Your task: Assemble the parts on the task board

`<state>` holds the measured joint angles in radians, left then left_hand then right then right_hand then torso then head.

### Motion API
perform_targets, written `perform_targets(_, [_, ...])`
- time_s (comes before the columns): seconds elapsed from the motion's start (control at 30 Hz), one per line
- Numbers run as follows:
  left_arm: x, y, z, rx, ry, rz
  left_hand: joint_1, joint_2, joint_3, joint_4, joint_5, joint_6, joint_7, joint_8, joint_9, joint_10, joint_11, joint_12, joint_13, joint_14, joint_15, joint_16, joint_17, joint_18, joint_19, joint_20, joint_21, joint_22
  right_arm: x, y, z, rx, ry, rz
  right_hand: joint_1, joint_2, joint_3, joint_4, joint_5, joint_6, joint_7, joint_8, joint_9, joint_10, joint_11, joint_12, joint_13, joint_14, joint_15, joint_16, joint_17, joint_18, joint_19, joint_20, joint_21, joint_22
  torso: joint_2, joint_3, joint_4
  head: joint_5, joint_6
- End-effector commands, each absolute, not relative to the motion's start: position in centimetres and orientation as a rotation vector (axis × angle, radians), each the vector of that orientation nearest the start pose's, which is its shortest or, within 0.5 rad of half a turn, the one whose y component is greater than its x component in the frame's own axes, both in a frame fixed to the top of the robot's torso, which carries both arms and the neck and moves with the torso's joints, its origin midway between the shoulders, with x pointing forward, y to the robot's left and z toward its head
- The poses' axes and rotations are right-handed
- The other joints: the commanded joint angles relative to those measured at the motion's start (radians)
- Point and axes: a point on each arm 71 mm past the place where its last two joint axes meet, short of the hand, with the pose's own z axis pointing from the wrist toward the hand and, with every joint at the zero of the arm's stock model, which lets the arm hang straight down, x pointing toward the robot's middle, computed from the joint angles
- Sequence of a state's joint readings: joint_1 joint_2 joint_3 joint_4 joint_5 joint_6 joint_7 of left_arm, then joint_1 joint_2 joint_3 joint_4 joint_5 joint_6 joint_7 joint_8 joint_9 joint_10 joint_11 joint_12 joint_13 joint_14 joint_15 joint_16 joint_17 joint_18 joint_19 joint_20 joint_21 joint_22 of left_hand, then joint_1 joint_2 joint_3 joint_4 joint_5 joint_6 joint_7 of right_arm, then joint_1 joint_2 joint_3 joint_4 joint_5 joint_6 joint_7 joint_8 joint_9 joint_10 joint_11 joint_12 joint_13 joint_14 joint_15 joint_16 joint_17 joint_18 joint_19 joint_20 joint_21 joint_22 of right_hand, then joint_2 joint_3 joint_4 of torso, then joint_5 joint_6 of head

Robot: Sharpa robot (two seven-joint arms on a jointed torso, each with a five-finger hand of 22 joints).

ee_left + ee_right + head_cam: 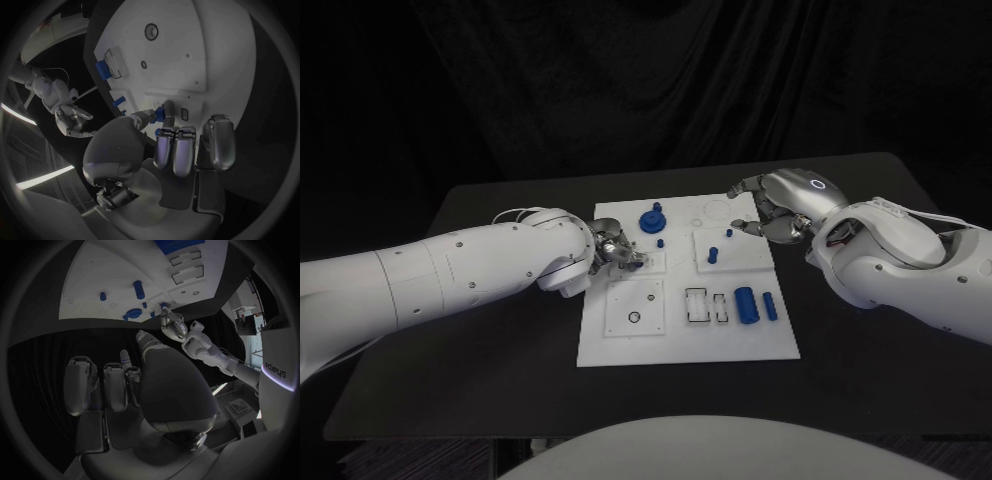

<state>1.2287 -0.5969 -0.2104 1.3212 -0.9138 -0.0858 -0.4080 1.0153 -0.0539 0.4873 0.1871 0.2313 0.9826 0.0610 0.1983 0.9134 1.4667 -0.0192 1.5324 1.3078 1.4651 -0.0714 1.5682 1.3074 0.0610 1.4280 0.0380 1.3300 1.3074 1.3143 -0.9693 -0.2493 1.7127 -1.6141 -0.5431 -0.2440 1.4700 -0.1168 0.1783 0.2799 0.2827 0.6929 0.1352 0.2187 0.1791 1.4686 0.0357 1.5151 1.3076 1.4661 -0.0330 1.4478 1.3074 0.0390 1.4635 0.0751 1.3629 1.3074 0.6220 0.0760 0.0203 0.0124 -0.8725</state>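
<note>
Assembly looks only partly done, judging by how the blue parts sit on the task board (687, 345). A large round blue part (652, 219) with a knob stands upright at the board's far edge, apparently seated. Near it, small blue pegs (713, 254) stand in the far right section, and another small one (727, 233) stands just beyond. Two blue cylinders (747, 304) lie on their sides toward the near right of the board, beside two empty rectangular slots (697, 305); these pieces seem not yet placed. The near left panel shows a small round hole (635, 318) with nothing in it.

The left hand (617, 252) sits over the board's left middle section. In the left wrist view its fingertips (166, 112) close around a small blue part (160, 114) right at the board surface, so it appears to be pinching that piece, either seating it or lifting it; the view is too cramped to say which. The right hand (769, 212) hovers above the board's far right corner, fingers curved but apart, holding nothing that can be seen.

What remains, by this reckoning, is the piece under the left hand, the two lying cylinders, and whatever belongs in the open hole and slots.
</note>
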Motion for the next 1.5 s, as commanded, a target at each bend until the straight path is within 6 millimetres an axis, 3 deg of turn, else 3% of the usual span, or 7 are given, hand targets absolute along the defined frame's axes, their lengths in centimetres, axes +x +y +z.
perform_targets(0.03, [49.0, 14.9, -27.3, -0.28, 2.294, -0.576, -0.017, -0.001, -0.022, 0.012, -0.011, 0.003, 0.004, -0.009, -0.004, 0.072, 0.01, -0.003, 0.236, 0.103, 0.007, -0.001, 0.258, 0.007, -0.001, 0.009, -0.004, 0.1, 44.0, -21.6, -18.1, -0.212, 1.53, 0.517, 0.004, 0.003, 0.004, 0.0, 0.003, 0.005, 0.001, 0.004, -0.001, 0.012, -0.001, -0.006, 0.156, 0.057, -0.004, -0.004, 0.041, 0.013, 0.017, -0.005, -0.005, 0.193, -0.001, 0.0, -0.0005, 0.002, 0.0])
perform_targets(0.67, [49.1, 15.5, -27.5, -0.316, 2.286, -0.534, -0.075, 0.014, -0.148, 0.083, -0.029, 0.029, 0.004, -0.037, -0.017, 0.077, 0.01, 0.005, 0.24, 0.105, 0.008, 0.002, 0.263, 0.005, 0.006, 0.01, -0.001, 0.11, 44.0, -21.6, -18.3, -0.205, 1.543, 0.521, 0.001, 0.0, 0.003, 0.002, 0.002, 0.008, 0.001, 0.005, -0.002, 0.012, -0.001, -0.006, 0.156, 0.057, -0.004, -0.004, 0.041, 0.013, 0.018, -0.005, -0.005, 0.194, -0.001, 0.0001, 0.0003, 0.01, 0.0])
perform_targets(1.03, [49.2, 15.8, -27.6, -0.326, 2.273, -0.535, -0.074, 0.036, -0.18, 0.09, -0.017, 0.039, -0.002, -0.025, 0.009, 0.081, 0.005, 0.009, 0.243, 0.106, 0.003, 0.003, 0.263, 0.004, 0.012, 0.006, 0.003, 0.115, 44.0, -21.7, -18.3, -0.201, 1.546, 0.522, 0.0, 0.0, 0.002, 0.003, 0.002, 0.008, 0.001, 0.005, -0.003, 0.012, -0.001, -0.006, 0.155, 0.057, -0.004, -0.003, 0.042, 0.013, 0.017, -0.005, -0.005, 0.193, 0.0, -0.0001, 0.0003, 0.016, 0.0])
perform_targets(1.3, [49.3, 16.1, -27.4, -0.336, 2.232, -0.564, -0.087, 0.063, -0.265, 0.1, -0.038, 0.009, -0.01, 0.043, 0.139, 0.086, -0.002, 0.015, 0.247, 0.106, -0.003, 0.003, 0.263, 0.002, 0.019, 0.0, 0.007, 0.126, 44.0, -21.8, -18.3, -0.199, 1.547, 0.521, -0.001, 0.001, 0.003, 0.004, 0.002, 0.009, 0.001, 0.005, -0.003, 0.01, -0.001, -0.007, 0.153, 0.057, -0.004, -0.004, 0.042, 0.013, 0.017, -0.005, -0.006, 0.193, 0.0, 0.0003, -0.0003, 0.02, 0.0])
perform_targets(1.43, [49.3, 16.4, -27.2, -0.35, 2.204, -0.574, -0.079, 0.079, -0.322, 0.1, -0.047, -0.001, -0.026, 0.128, 0.272, 0.097, -0.016, 0.028, 0.256, 0.106, -0.015, 0.003, 0.263, -0.002, 0.033, -0.011, 0.02, 0.139, 43.9, -21.9, -18.3, -0.197, 1.548, 0.519, -0.001, 0.001, 0.003, 0.004, 0.002, 0.009, 0.001, 0.005, -0.003, 0.01, -0.001, -0.007, 0.153, 0.057, -0.004, -0.004, 0.042, 0.013, 0.017, -0.005, -0.006, 0.193, 0.0, 0.0003, -0.0005, 0.021, 0.0])
perform_targets(1.5, [49.2, 16.7, -27.1, -0.358, 2.192, -0.576, -0.076, 0.082, -0.334, 0.1, -0.047, -0.006, -0.029, 0.144, 0.3, 0.099, -0.019, 0.031, 0.258, 0.106, -0.017, 0.003, 0.263, -0.002, 0.035, -0.014, 0.022, 0.141, 43.9, -22.0, -18.3, -0.196, 1.549, 0.517, -0.001, 0.001, 0.003, 0.004, 0.002, 0.009, 0.001, 0.005, -0.003, 0.01, -0.001, -0.007, 0.153, 0.057, -0.004, -0.004, 0.042, 0.013, 0.017, -0.005, -0.006, 0.193, 0.0, 0.0003, -0.0002, 0.023, 0.0])
